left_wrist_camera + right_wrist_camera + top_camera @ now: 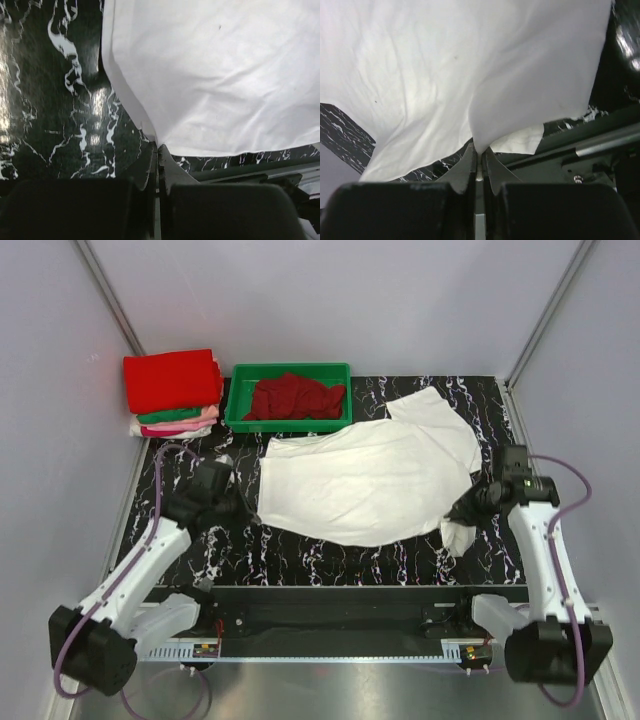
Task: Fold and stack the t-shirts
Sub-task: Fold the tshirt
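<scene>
Okay, looking at a white t-shirt [370,480] spread flat on the table [330,552], just nearside of the green tray [236,400]. Runs long axis left-to-right, hem end below the tray's left side, sleeves out past its right corner. Got the left end effector [248,512] clamped on the near hem corner and the right end effector [462,512] pinched shut on the near sleeve. Folded stack [172,390], red on top, just left of the tray.

Lab booth: plain grey walls [350,300]
</scene>
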